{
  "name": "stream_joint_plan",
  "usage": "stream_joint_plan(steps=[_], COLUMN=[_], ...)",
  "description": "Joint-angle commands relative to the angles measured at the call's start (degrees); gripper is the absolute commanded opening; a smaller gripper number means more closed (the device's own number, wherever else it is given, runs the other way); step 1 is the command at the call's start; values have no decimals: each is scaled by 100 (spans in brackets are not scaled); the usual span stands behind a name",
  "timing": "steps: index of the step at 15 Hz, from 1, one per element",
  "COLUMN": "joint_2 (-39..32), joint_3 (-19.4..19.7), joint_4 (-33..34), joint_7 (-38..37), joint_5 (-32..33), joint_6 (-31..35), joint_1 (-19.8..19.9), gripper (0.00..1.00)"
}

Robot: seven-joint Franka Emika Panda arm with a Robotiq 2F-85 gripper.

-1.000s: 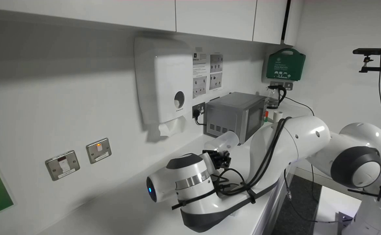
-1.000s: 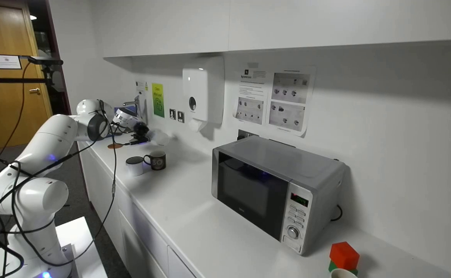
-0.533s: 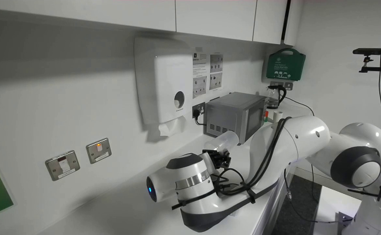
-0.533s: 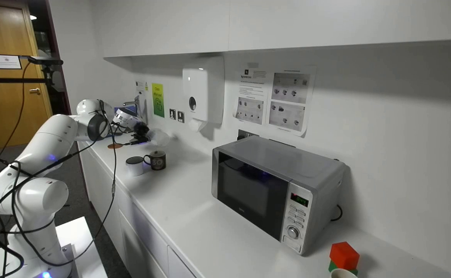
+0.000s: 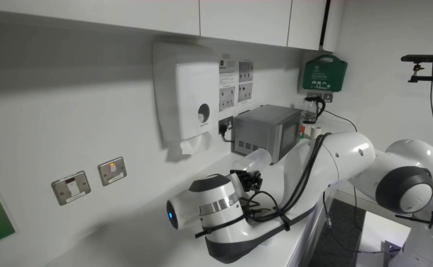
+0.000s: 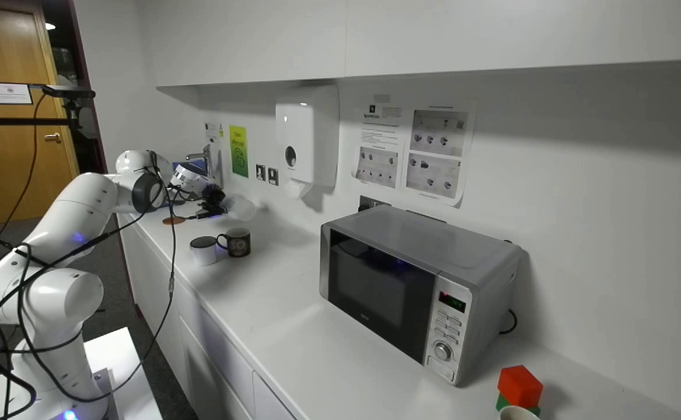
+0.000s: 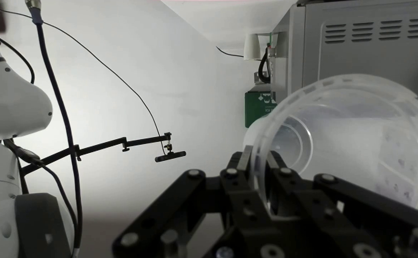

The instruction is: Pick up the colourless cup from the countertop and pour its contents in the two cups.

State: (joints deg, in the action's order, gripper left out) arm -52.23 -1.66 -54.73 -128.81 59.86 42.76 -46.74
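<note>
The pincer (image 7: 260, 161) grips the tilted cup (image 7: 341, 139) by its rim, with the dark mug (image 6: 238, 242) and white mug (image 6: 203, 252) off toward the microwave (image 6: 416, 283).

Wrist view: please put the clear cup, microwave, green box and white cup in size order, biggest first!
1. Clear cup and microwave: unsure; the cup is nearer, the microwave cut off at the edge.
2. Green box, partly hidden.
3. White cup.

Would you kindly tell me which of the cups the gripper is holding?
The colourless cup, see-through and tilted, its wall pinched in the gripper; the white mug, dark mug and pale cup near the red block stand on the countertop.
</note>
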Motion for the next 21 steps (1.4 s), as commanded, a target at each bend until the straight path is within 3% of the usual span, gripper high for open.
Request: stream_joint_plan(steps=[1,13,21], joint_2=[-77,372,1092], joint_3=[95,-156,-331], joint_4=[179,171,87], joint_7=[272,210,-44], joint_5=[152,-371,-1350], joint_6=[-253,4,492], joint_1=[-72,129,407], gripper=[2,2,2])
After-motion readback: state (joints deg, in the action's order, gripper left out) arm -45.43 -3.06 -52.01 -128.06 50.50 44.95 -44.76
